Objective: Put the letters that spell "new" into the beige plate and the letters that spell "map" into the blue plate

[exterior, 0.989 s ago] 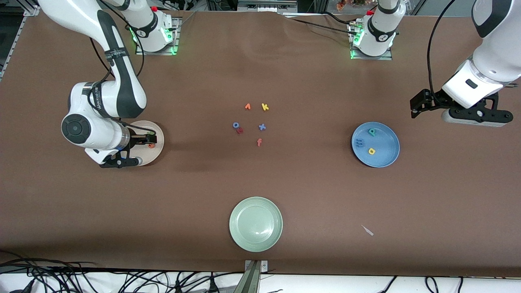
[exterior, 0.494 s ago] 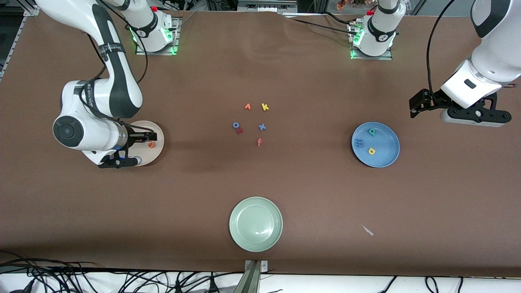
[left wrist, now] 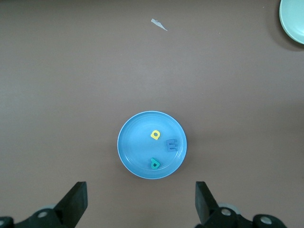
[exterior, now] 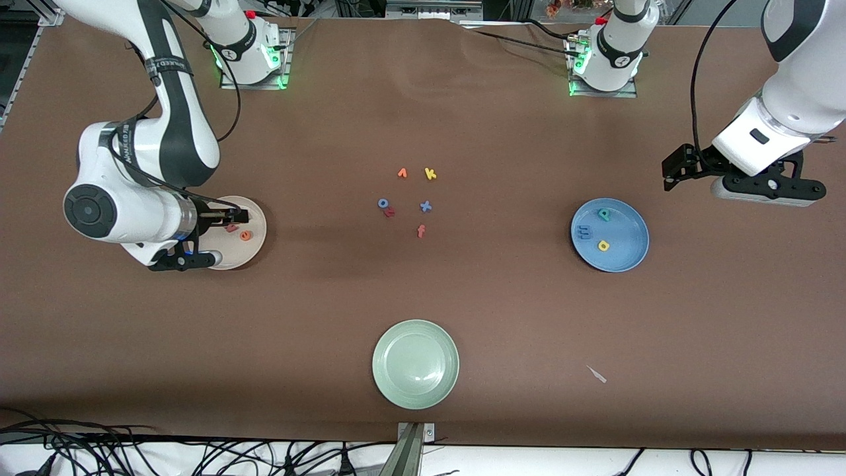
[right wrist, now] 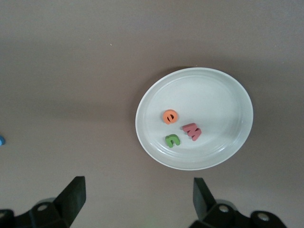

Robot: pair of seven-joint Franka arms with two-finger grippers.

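Sorting looks finished, to judge by how the letters lie: all six task letters sit in their plates and nothing is held by either arm. The right gripper [right wrist: 135, 202] hangs over the beige plate [exterior: 259, 225], toward the right arm's end of the table, with its jaws wide apart and empty. In that plate lie the green n [right wrist: 172, 140], the orange e [right wrist: 170, 116] and the pinkish-red w [right wrist: 192, 131], bunched close together near the plate's middle, the n and the w almost touching. The left gripper [left wrist: 141, 204] hangs over bare table near the blue plate [exterior: 628, 261], toward the left arm's end, jaws likewise spread and holding nothing. That plate holds the blue m [left wrist: 171, 145], the yellow a [left wrist: 155, 135] and the teal p [left wrist: 155, 163], spaced a little apart and all lying flat. Both plates are round, shallow and plain, far bigger than the small foam-like letters resting in them. Left on the cloth in the middle of the table, well apart from either plate, are the spare letters: an orange v [exterior: 402, 173], a yellow k [exterior: 430, 174], a blue o [exterior: 383, 203] with a red letter [exterior: 390, 212] touching it, a blue x [exterior: 425, 206] and a red-orange f [exterior: 421, 231]. A pale green plate [exterior: 415, 330] sits empty nearest the front camera. My judgement is that the next move calls only for both arms to draw clear without brushing the plates.
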